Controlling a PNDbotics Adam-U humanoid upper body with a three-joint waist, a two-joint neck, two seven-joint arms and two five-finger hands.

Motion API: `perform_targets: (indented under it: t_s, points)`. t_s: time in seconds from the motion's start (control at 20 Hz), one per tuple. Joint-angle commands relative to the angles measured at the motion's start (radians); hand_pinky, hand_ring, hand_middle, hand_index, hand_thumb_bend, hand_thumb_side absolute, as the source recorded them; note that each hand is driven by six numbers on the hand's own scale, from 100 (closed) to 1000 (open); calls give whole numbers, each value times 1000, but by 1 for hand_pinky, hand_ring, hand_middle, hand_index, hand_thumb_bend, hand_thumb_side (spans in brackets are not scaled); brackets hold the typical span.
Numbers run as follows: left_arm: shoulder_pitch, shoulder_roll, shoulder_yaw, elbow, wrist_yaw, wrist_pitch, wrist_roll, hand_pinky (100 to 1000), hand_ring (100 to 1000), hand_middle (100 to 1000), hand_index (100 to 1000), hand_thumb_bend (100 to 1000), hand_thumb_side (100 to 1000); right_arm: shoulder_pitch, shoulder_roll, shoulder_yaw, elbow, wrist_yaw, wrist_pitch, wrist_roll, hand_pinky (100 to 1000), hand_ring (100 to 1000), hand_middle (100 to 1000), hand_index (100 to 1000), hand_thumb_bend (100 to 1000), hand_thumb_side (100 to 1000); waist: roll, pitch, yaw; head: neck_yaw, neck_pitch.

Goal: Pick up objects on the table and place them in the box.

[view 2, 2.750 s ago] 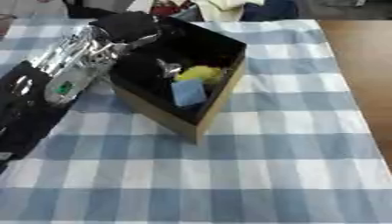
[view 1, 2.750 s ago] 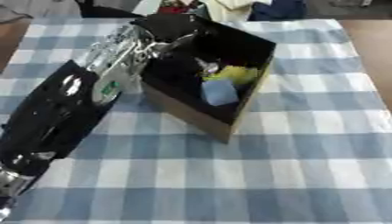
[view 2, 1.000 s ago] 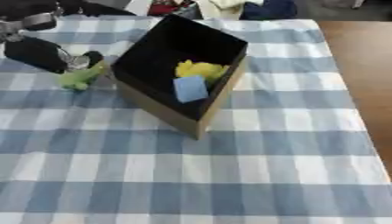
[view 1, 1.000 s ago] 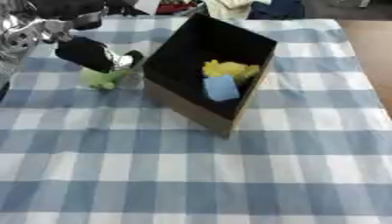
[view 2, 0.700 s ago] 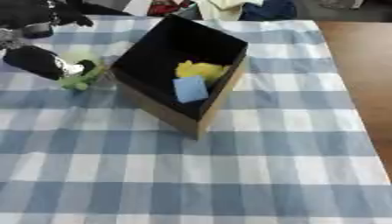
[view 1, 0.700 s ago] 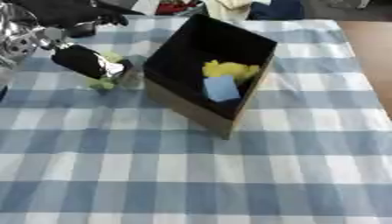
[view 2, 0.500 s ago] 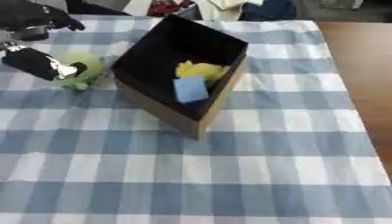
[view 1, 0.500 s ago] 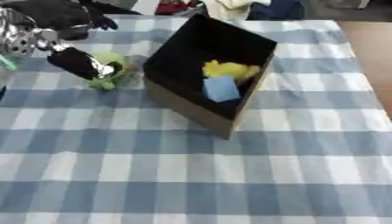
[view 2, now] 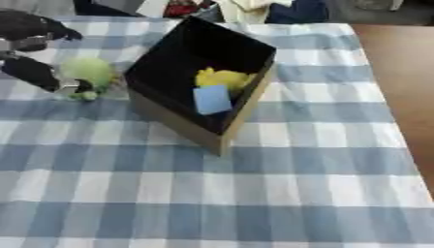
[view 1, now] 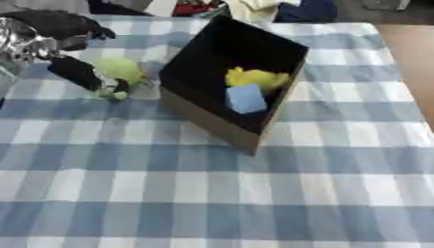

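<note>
One open box [view 1: 212, 123] sat on the checked tablecloth [view 1: 254, 193], black inside, holding two things: one yellow object [view 1: 254, 77] and one blue block [view 1: 247, 98]. Left of it lay one green toy [view 1: 118, 72], with the left hand [view 1: 81, 72] touching it; whether its fingers pinched could not be told.

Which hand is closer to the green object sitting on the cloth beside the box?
The left. The left hand is right at the green object, its dark fingers reaching down along the object's left side, just left of the box. The right hand appears in neither view.
</note>
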Motion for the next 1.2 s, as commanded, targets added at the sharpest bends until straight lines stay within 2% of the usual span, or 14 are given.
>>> perform_targets:
  t_s: [0.05, 0.2, 0.4, 0.95, 1.2]
  points:
    - [-13, 24, 17, 19, 9, -1, 1, 870, 942, 897, 1000, 557, 832, -19, -16, -5, -18, -9, 0, 3, 985, 905, 750, 815, 100, 659, 3, -18, 0, 3, -15]
    - [-13, 24, 12, 36, -6, -1, 4, 869, 942, 899, 1000, 568, 814, -20, -14, -4, -19, -11, 2, 4, 985, 905, 749, 814, 100, 660, 3, -17, -2, 5, -19]
    - [-16, 15, 4, 68, -41, -2, 15, 866, 937, 895, 1000, 480, 685, -22, -10, -3, -21, -14, 4, 6, 986, 905, 749, 814, 100, 660, 3, -14, -6, 9, -26]
    - [-30, -13, -17, 131, -63, -11, 48, 850, 922, 885, 1000, 404, 553, -29, -10, -2, -20, -21, 6, 11, 987, 905, 746, 811, 100, 661, 3, -2, -17, 20, -35]
    - [-35, -19, -23, 145, -84, -9, 62, 839, 914, 878, 1000, 408, 510, -30, -10, -2, -20, -23, 6, 13, 988, 905, 743, 810, 100, 662, 3, 1, -21, 24, -38]
